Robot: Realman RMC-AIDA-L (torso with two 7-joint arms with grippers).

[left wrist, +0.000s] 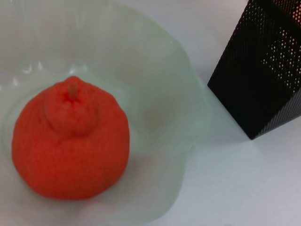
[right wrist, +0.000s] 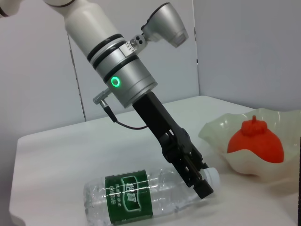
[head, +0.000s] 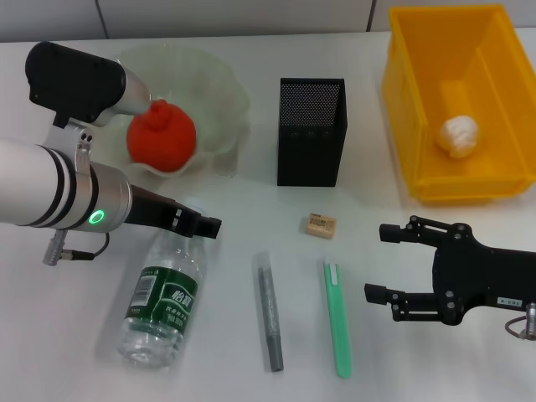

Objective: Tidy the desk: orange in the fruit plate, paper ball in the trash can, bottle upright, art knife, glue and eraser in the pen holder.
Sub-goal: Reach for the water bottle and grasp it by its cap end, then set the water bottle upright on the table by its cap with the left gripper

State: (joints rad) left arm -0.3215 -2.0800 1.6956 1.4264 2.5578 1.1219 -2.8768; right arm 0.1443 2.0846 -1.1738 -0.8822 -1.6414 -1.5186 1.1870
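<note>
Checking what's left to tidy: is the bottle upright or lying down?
Lying down: the bottle rests on its side on the table, left gripper at its cap.

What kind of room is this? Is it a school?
Probably a desk set up for robot practice, not surely a school. On the white tabletop stand a black mesh pen holder and a yellow plastic bin, and a small tan eraser lies nearby.

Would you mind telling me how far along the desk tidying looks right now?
Done: the orange sits in the fruit plate, and the paper ball is in the yellow trash bin. Under way: the left pincer is at the neck of the bottle, which lies on its side. Left: the eraser, green art knife and grey glue stick lie outside the pen holder. The right pincer is open and empty.
</note>
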